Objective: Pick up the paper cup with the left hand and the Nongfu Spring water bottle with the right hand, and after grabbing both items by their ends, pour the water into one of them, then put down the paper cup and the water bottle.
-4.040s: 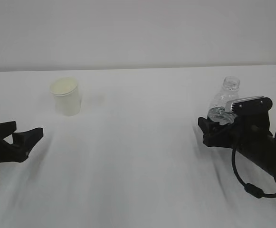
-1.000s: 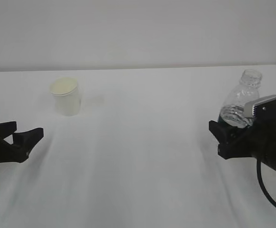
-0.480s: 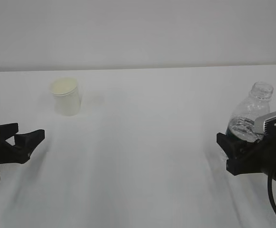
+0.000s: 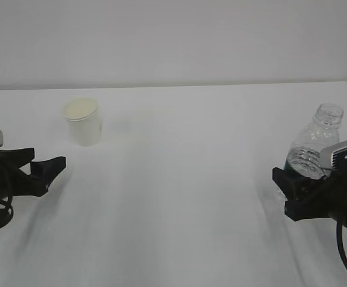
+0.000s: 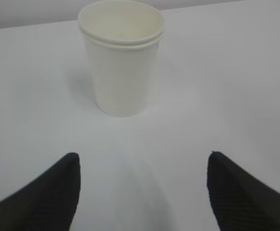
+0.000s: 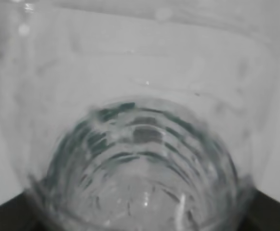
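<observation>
A: We start with the small off-white paper cup with the rolled rim (image 4: 83, 121). It stands upright on the white table (image 4: 179, 179), far left, untouched. In the left wrist view it sits centred ahead of the jaws.

B: And the left hand, the black two-finger gripper (image 4: 45, 169)?

A: We note it has advanced toward the cup since half a second ago. Its jaws stand wide apart and hold nothing; the cup remains apart from the fingertips (image 5: 70, 166).

B: The small clear plastic Nongfu Spring water bottle with the dark green label band (image 4: 314, 145)?

A: It is at the far right, lifted and tilted, its uncapped neck uppermost. The right hand, the other black gripper (image 4: 295, 185), is clamped on its lower end. We find its position unchanged over the last half second; earlier it was carried rightward.

B: Meaning for the task?

A: We judge the bottle secured and waiting, and the cup grasp now under way. Pouring is not yet begun.
</observation>
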